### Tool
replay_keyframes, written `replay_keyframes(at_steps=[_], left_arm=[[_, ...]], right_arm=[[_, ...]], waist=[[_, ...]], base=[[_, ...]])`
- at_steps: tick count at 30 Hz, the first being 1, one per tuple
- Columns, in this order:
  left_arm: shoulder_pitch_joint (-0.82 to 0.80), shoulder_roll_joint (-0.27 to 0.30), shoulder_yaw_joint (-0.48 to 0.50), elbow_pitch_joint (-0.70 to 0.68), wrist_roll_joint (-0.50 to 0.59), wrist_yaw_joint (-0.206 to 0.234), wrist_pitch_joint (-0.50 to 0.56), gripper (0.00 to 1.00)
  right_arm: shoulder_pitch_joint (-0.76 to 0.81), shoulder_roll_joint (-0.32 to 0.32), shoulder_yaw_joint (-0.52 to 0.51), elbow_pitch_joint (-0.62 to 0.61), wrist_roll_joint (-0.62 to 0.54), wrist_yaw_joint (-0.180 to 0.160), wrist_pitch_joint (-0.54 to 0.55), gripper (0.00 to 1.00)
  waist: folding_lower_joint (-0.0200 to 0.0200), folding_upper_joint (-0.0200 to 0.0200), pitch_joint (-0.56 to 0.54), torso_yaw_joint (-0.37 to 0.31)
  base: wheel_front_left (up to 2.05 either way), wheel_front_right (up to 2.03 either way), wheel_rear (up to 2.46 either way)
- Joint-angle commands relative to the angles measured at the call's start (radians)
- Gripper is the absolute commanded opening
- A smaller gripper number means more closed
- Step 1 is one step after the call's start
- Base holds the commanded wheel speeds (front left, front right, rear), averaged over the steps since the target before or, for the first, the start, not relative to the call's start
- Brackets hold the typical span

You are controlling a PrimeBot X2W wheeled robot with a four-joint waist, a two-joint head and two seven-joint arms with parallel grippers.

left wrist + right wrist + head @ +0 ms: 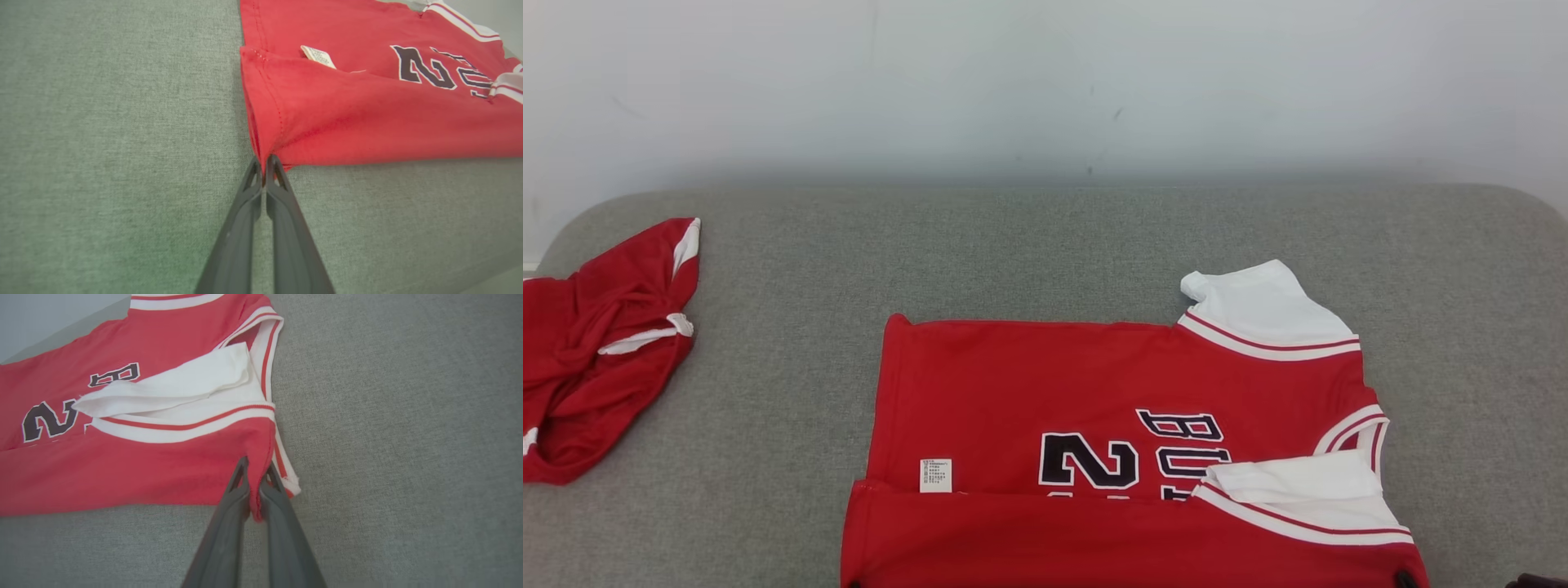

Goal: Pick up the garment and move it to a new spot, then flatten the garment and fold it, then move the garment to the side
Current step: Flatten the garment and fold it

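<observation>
The garment (1094, 408) is a red jersey with white sleeves and dark lettering, spread on the grey surface with its near edge folded over. In the left wrist view, my left gripper (264, 161) is shut on the folded jersey (367, 106) at its near hem corner. In the right wrist view, my right gripper (255, 467) is shut on the jersey (143, 465) at its near shoulder corner, red cloth pinched between the fingers. A white care label (935, 475) shows near the fold. Dark fingertips (1405, 579) peek in at the head view's bottom edge.
A second red garment (596, 351) lies crumpled at the far left of the grey padded surface (1045, 245). A pale wall runs behind it. Bare grey cloth lies beyond and to both sides of the jersey.
</observation>
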Motion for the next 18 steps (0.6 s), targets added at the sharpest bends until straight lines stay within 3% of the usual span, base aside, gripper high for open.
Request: replay_keyframes(at_steps=[1,10,11,12,13,18], left_arm=[[0.018,0.007,0.004,-0.011,-0.005,0.009,0.008,0.0],[0.04,0.014,0.01,-0.06,-0.025,0.033,0.025,0.0],[0.041,0.017,0.009,-0.06,-0.018,0.036,0.021,0.02],[0.042,0.017,0.011,-0.062,-0.015,0.04,0.015,0.44],[0.046,0.015,0.014,-0.066,-0.016,0.04,0.008,1.0],[0.057,0.015,0.041,-0.095,-0.01,0.05,-0.023,1.0]], right_arm=[[0.016,0.007,-0.013,-0.014,-0.013,0.0,0.014,0.0],[0.021,0.059,-0.042,-0.048,-0.057,0.0,0.055,0.0],[0.019,0.059,-0.045,-0.048,-0.065,0.0,0.047,0.25],[0.016,0.062,-0.045,-0.05,-0.068,0.0,0.039,0.46],[0.014,0.065,-0.046,-0.052,-0.07,0.0,0.032,1.0],[-0.003,0.068,-0.047,-0.065,-0.084,0.0,-0.013,1.0]], waist=[[0.0001,0.0,0.003,0.0],[0.0001,0.0,0.013,-0.001],[0.0001,0.0,0.011,0.0],[0.0001,0.0,0.009,0.001],[0.0001,0.0,0.006,0.002],[0.0001,0.0,-0.005,0.005]], base=[[0.0,0.0,0.0],[0.0,0.0,0.0],[0.0,0.0,0.0],[0.0,0.0,0.0],[0.0,0.0,0.0],[0.0,0.0,0.0]])
